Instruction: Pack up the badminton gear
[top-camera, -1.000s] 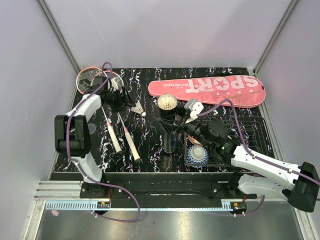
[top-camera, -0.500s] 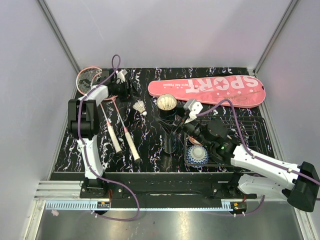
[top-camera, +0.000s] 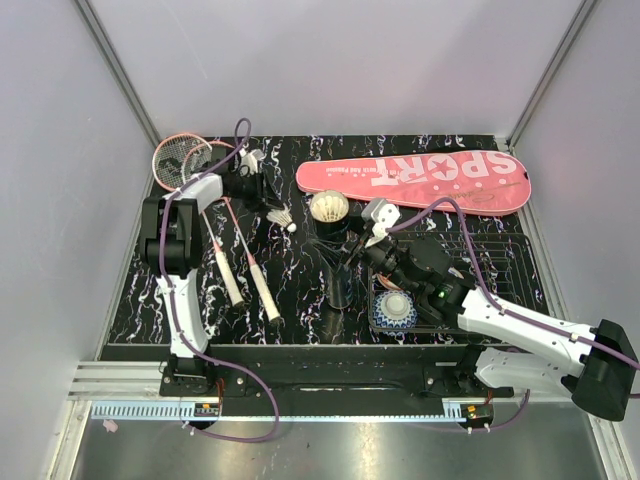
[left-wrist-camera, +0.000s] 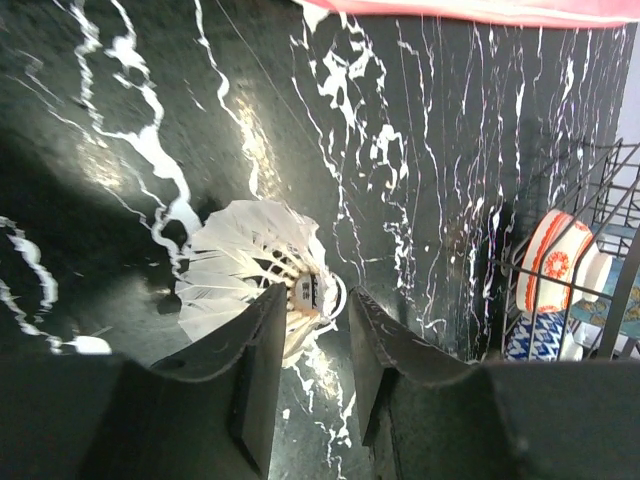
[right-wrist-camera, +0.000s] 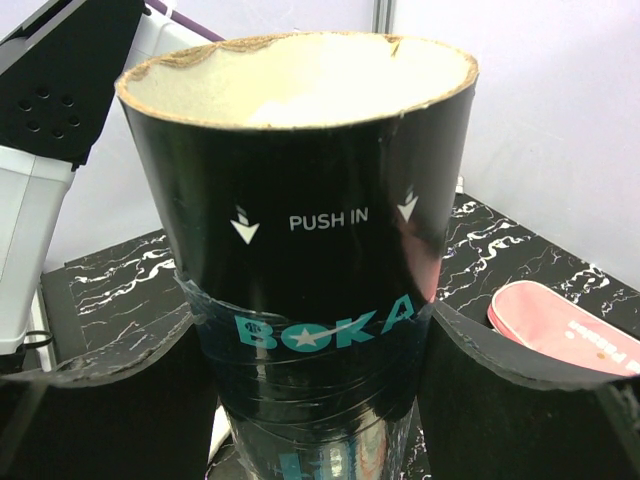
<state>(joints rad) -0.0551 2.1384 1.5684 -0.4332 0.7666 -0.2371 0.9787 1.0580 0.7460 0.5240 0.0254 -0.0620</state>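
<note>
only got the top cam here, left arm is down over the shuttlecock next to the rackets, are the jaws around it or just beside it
Observer: Around it. In the left wrist view the shuttlecock lies on its side with its feather end at the left jaws.
Operator: squeezed already
Observer: Cannot tell from that view. The feathers fan out toward the left jaws and look uncrushed.
Operator: ok and the right arm, does it really have the tube
Observer: Yes. In the right wrist view the right jaws press on both sides of the upright tube, below the printed words PUSH IN, with its open end up.
</note>
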